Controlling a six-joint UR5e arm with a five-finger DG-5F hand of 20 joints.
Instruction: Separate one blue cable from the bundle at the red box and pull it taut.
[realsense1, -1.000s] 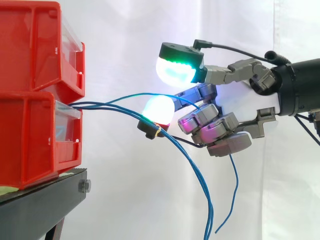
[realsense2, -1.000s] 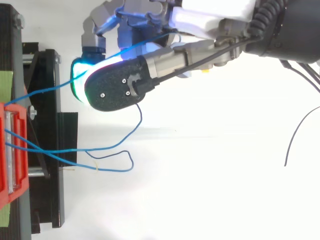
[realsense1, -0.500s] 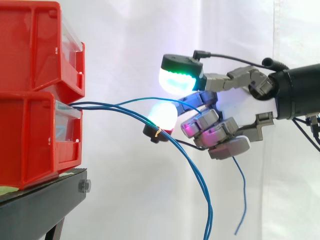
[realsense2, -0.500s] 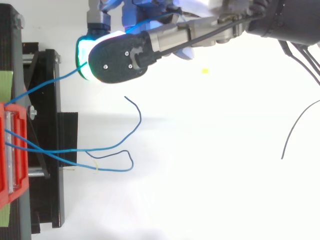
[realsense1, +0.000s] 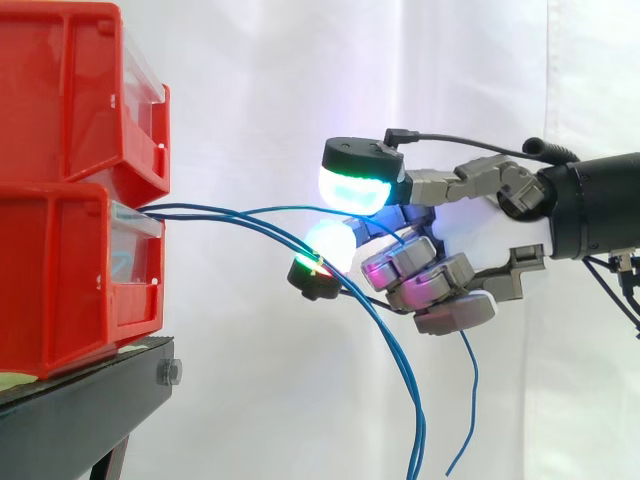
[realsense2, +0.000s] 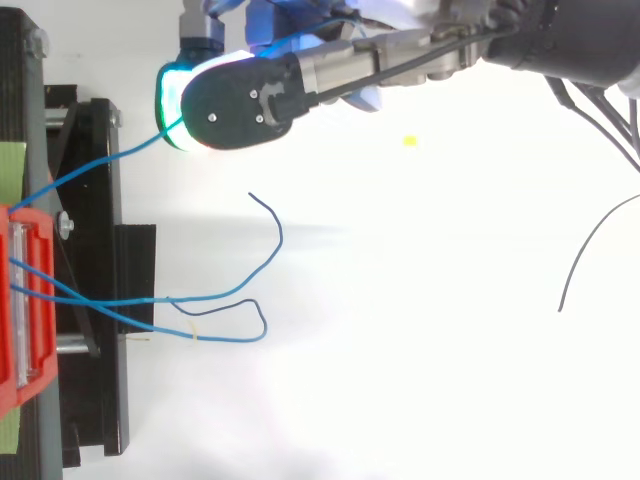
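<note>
From the side, two stacked red plastic bins (realsense1: 70, 200) sit on a black metal stand (realsense1: 90, 400) in front of a white curtain (realsense1: 260, 80). The robot's hand (realsense1: 480, 225) comes in from the right. A bunch of blue cables comes out of the front of the lower bin. One thin blue cable (realsense1: 270, 210) lifts away from the bunch in a soft curve. It goes in under the big green-glowing fingertip (realsense1: 355, 185) and into the curled fingers (realsense1: 425, 280), which are bent around it. A loose blue end (realsense1: 466, 400) hangs down under the hand. The other blue cables (realsense1: 400, 380) droop lower than the hand. From above, the thin blue cable (realsense2: 100, 168) runs almost straight from the red plastic bins (realsense2: 25, 290) to the hand (realsense2: 245, 95), near the top edge. The other blue cables (realsense2: 150, 300) lie well apart from it, and one bends into a loop.
</note>
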